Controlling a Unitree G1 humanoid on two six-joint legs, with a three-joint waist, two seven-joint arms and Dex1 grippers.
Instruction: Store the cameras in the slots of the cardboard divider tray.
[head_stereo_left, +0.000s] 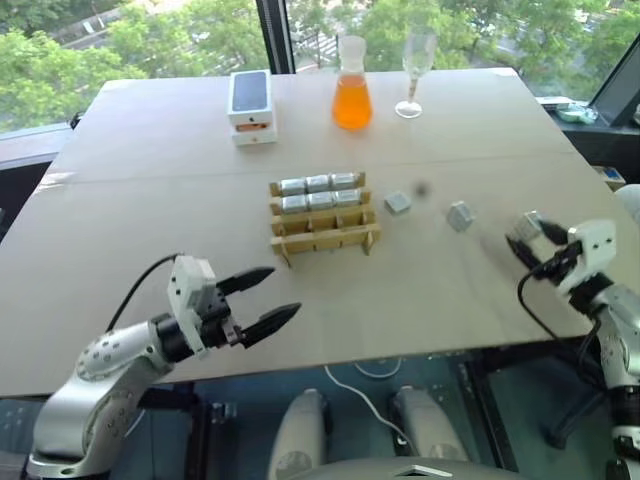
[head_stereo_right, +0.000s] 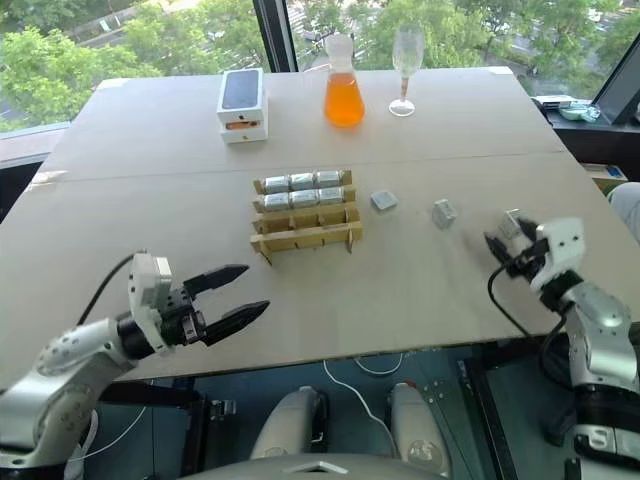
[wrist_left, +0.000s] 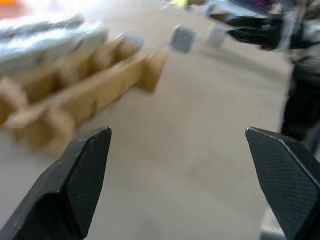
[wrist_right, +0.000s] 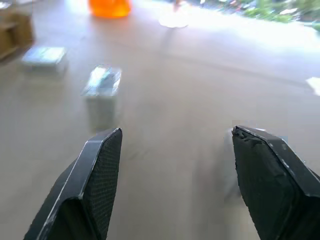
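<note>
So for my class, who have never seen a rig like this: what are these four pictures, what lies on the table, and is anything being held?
A two-armed humanoid robot stands at a pale wooden table. Two pictures come from its head camera, two from its wrists. On the table: a tan cardboard divider tray with six silver-grey block cameras slotted in, loose ones beside it, a white phone box, an orange flask and a wine glass. The left pincer is open and empty. The right pincer is open; the block beside it is not held.
</note>
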